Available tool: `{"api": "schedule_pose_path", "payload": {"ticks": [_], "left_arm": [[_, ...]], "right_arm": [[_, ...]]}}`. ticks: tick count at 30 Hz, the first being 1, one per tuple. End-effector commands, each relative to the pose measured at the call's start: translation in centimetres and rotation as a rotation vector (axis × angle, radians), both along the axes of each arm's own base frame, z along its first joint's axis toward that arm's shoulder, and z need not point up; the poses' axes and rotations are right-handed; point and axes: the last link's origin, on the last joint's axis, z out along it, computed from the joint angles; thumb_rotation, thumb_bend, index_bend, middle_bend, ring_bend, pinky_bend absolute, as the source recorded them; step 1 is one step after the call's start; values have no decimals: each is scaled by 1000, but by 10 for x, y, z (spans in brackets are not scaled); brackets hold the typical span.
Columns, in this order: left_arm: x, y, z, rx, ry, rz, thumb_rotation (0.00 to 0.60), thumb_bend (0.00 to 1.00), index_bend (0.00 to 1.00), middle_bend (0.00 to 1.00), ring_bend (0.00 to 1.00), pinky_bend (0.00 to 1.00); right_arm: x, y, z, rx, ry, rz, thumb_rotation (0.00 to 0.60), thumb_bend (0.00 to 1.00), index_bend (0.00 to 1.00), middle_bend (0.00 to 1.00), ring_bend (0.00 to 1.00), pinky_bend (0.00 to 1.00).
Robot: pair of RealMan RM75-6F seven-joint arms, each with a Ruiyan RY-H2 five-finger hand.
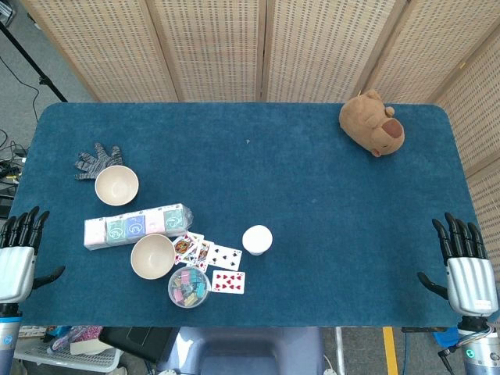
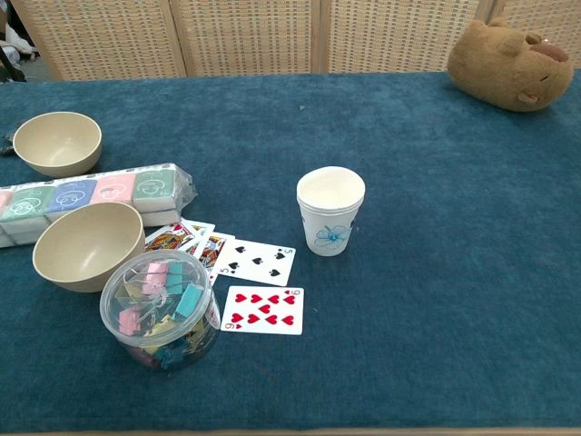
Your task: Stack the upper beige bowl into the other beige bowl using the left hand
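The upper beige bowl (image 1: 116, 185) (image 2: 57, 143) stands upright on the blue table at the left, beside a grey glove. The other beige bowl (image 1: 152, 256) (image 2: 88, 245) sits nearer the front edge, also upright and empty. A pack of tissue packets (image 1: 137, 226) (image 2: 91, 200) lies between the two bowls. My left hand (image 1: 19, 254) is over the table's left edge, fingers straight and apart, holding nothing. My right hand (image 1: 466, 262) stays over the right edge, likewise empty. Neither hand shows in the chest view.
Playing cards (image 1: 211, 264) (image 2: 259, 282) lie right of the lower bowl. A clear tub of clips (image 1: 188, 287) (image 2: 162, 307) sits just in front of it. A white paper cup (image 1: 257, 239) (image 2: 330, 211) stands mid-table. A plush toy (image 1: 373, 123) (image 2: 511, 53) rests at the far right. A grey glove (image 1: 98, 160) lies at the far left.
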Motion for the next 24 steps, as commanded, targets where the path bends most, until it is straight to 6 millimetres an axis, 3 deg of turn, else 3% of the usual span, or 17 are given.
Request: {"api": "schedule_pose_path", "payload": {"ticks": [1,7,11,16,19,24], "left_arm": [[0,0,0,-3,2,0,600,80,0,0,0,0],[0,3,-4,-29,4,-15,600,87,0,0,0,0],[0,17,-4,-37,-14,-37,600,98,0,0,0,0],[-3,62,-8,-78,-13,-60,600,250,10,0,0,0],[-5,89,-16,-131,12,-65,600,288,51,0,0,0],[-11,131,-39,-205,88,-50,600,376,122,0,0,0]], "right_arm": [[-1,0,2,-4,-7,-4,600,0,0,0,0,0],[-1,2,4,1,-23,-6,600,0,0,0,0,0],[1,2,4,1,-28,-3,600,0,0,0,0,0],[0,1,3,9,-28,-14,600,0,0,0,0,0],[-1,0,2,11,-27,-19,600,0,0,0,0,0],[-3,-2,1,15,-30,-35,600,0,0,0,0,0]]}}
